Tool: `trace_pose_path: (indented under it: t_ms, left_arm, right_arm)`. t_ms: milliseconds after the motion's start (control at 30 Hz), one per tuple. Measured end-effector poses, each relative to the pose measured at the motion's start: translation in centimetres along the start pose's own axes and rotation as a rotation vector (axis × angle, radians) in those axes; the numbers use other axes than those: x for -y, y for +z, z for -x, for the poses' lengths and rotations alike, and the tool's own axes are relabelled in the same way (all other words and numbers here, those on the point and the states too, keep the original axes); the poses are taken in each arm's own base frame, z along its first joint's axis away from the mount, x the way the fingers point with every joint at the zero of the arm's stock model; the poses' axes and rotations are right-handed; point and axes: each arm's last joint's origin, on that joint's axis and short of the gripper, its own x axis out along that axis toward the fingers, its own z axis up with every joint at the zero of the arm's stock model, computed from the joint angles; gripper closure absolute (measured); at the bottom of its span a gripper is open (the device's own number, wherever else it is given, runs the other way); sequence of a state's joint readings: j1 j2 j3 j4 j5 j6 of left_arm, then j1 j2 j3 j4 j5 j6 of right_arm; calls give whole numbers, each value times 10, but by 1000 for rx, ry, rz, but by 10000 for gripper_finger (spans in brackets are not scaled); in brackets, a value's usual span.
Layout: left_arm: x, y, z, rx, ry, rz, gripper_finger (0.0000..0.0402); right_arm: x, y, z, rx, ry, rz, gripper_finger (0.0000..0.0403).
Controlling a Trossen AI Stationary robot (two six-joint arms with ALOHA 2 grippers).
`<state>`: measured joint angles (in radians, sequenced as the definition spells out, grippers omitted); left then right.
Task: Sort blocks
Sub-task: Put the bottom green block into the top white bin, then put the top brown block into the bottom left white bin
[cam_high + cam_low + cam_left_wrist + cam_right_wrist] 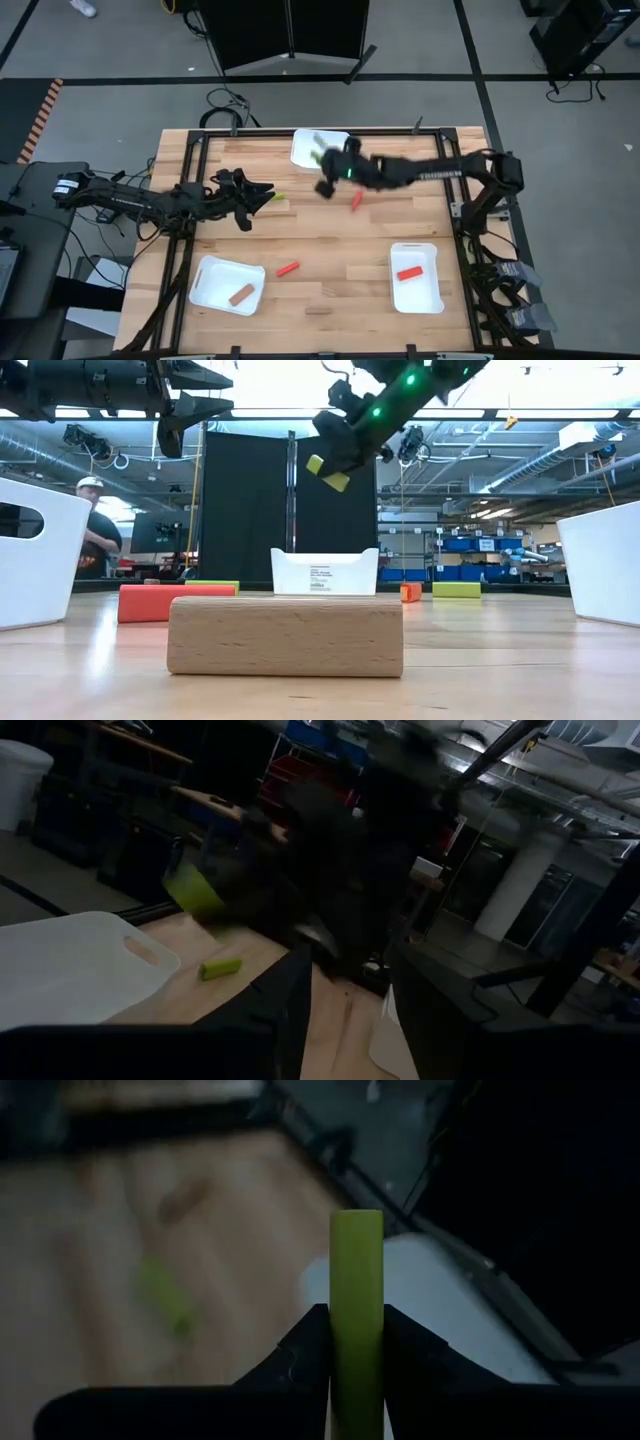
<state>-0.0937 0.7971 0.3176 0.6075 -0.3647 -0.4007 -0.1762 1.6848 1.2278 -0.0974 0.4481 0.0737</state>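
My right gripper (322, 160) is up in the air over the near edge of the far white tray (305, 140), shut on a yellow-green block (356, 1280). My left gripper (262, 192) hovers open left of the table's middle, touching nothing. Beside it a yellow-green block (277, 197) lies flat on the table. One red block (356, 201) lies under the right arm and another (288, 268) between the near trays. A tan block (241, 294) lies in the left near tray (215, 285) and a red one (409, 272) in the right near tray (425, 295). Another tan block (285, 635) lies at the near edge. My right gripper pinches the yellow-green block between its two fingers (300, 1350), which lie along its sides. One end (356, 1225) sticks out past the fingertips. In the low view the block (328, 472) is lifted clear, tilted, below the gripper.
The three white trays stand at the far middle, near left and near right of the wooden table. The low view shows a further yellow-green block (456, 589) on the right. A person (95, 530) stands beyond the far edge. Bare wood lies in the middle.
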Motion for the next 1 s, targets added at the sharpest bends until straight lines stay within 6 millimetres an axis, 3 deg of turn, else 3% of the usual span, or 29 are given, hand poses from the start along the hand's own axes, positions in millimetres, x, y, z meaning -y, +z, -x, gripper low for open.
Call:
trace_pose_path:
  t_ms: [133, 233, 400, 567, 767, 1000]
  left_arm:
    - [0, 0, 0, 0, 0, 3, 256]
    - [0, 0, 0, -1, 0, 4, 256]
    - [0, 0, 0, -1, 1, 4, 256]
    - [0, 0, 0, 2, 8, 5, 256]
    - [-1, 0, 0, 9, 27, 42, 256]
    - [-8, -9, 1, -37, 167, 89, 256]
  right_arm:
    - [47, 8, -19, 44, -5, -113, 331]
    - [68, 5, -30, 31, -38, -142, 331]
    - [79, -8, -51, -15, 19, -189, 319]
    - [77, -19, -64, -51, 27, -190, 242]
    - [81, -9, -57, 6, 26, -173, 182]
    - [72, 19, -13, 186, 65, -110, 184]
